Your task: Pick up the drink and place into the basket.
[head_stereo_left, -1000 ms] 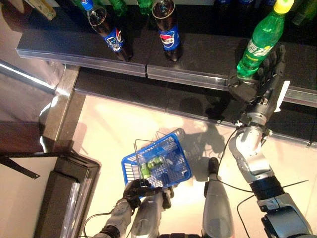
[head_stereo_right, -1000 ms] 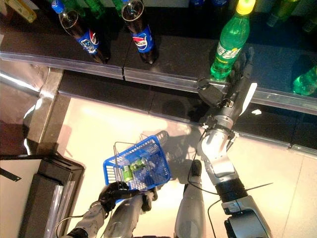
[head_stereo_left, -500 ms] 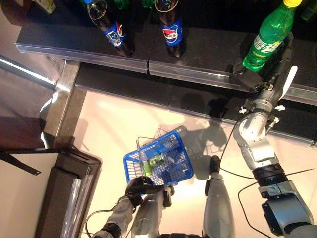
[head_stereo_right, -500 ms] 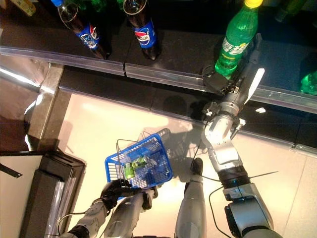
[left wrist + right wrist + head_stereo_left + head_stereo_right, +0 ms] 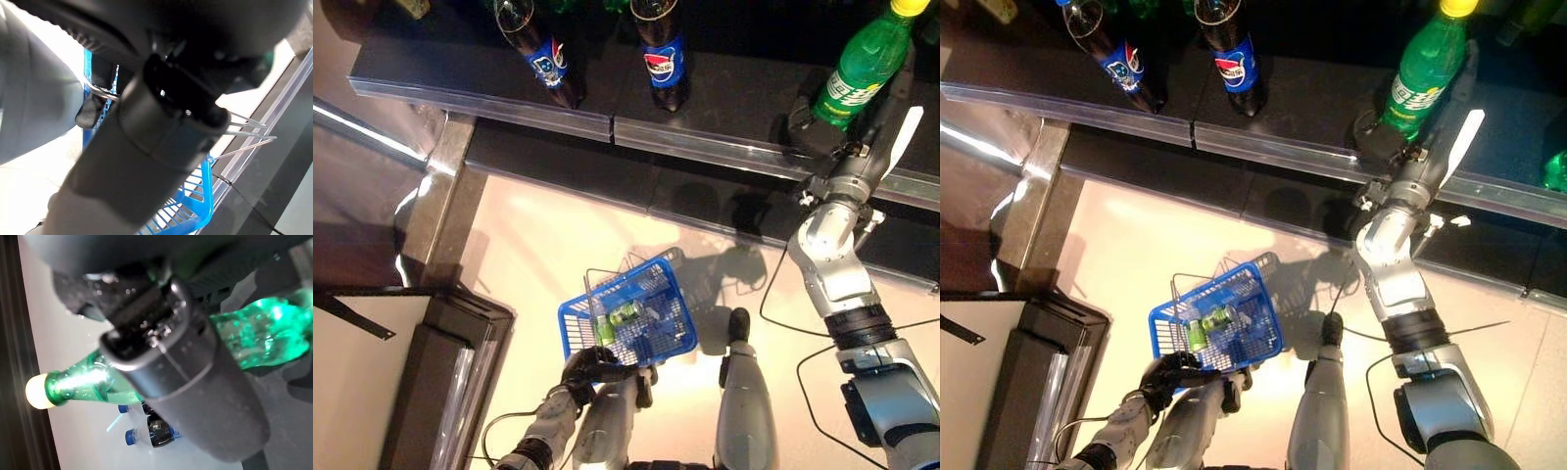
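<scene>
A green bottle (image 5: 857, 69) with a yellow cap stands on the dark shelf (image 5: 724, 108) at the upper right. My right hand (image 5: 847, 157) is at its base, with the thumb on one side and the fingers up the other, open round it. In the right wrist view the green bottle (image 5: 264, 333) runs between my thumb and fingers. My left hand (image 5: 587, 367) is shut on the wire handles (image 5: 244, 132) of the blue basket (image 5: 651, 338), which hangs low in front of me. Green drinks (image 5: 625, 313) lie in it.
Two dark cola bottles (image 5: 543, 59) (image 5: 663, 61) stand on the shelf to the left. Another green bottle (image 5: 1557, 168) lies at the far right. The shelf has a shiny front rail (image 5: 607, 127). A dark cabinet (image 5: 421, 392) stands at the lower left.
My right hand has reached further onto the shelf and is still open round the base of the green bottle. The view has shifted a little. The blue basket hangs as before.
</scene>
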